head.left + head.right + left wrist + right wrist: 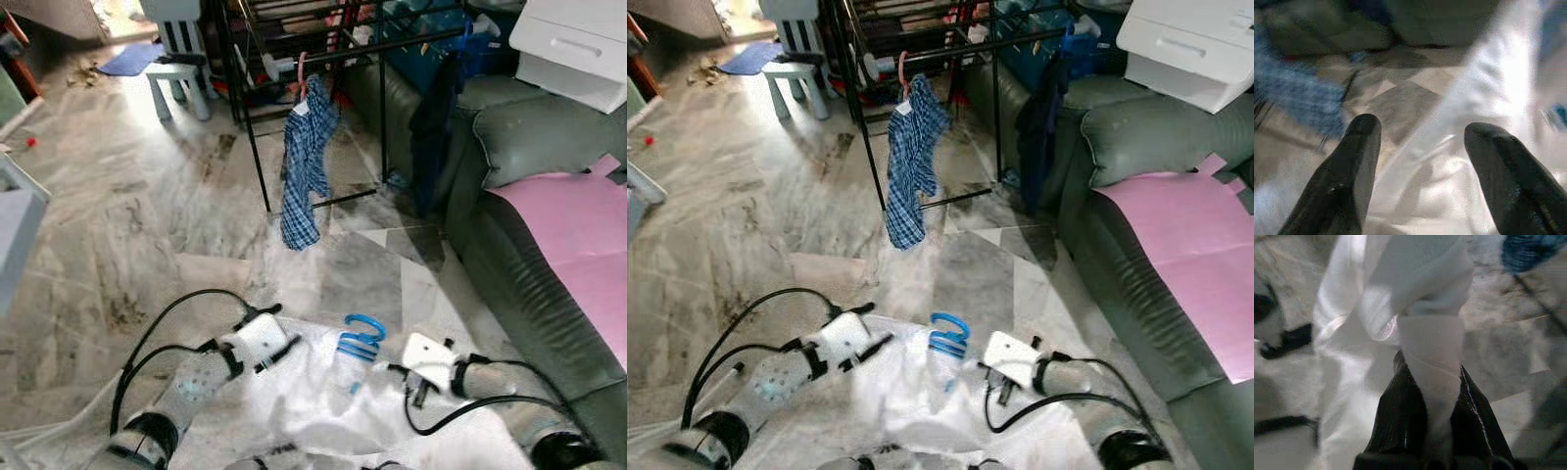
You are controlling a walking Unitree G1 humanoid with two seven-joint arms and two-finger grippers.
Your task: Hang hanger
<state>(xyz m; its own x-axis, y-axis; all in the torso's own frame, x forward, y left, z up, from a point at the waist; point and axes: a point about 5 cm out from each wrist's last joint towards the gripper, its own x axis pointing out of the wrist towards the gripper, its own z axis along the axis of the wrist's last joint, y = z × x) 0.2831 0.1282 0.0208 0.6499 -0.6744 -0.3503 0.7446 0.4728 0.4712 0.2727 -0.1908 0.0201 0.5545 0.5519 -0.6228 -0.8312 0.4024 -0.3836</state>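
Note:
A blue hanger (361, 338) carries a white garment (323, 401) low in front of me, its hook poking up between my two arms. My right gripper (1430, 367) is shut on a bunched fold of the white garment (1415, 279), just right of the hanger. On the garment's left side my left gripper (1420, 132) is open, its fingers (1359, 147) spread over the white cloth (1449, 171) with nothing between them. Ahead stands a black clothes rack (382, 49), where a blue plaid shirt (304, 162) hangs on a pink hanger (302, 70).
A dark green sofa (509, 264) with a pink sheet (578, 235) runs along the right. A white drawer unit (578, 44) rests on its back. Dark clothes (431, 117) hang at the rack's right end. A pale stool (181, 78) stands far left on the marble floor (127, 215).

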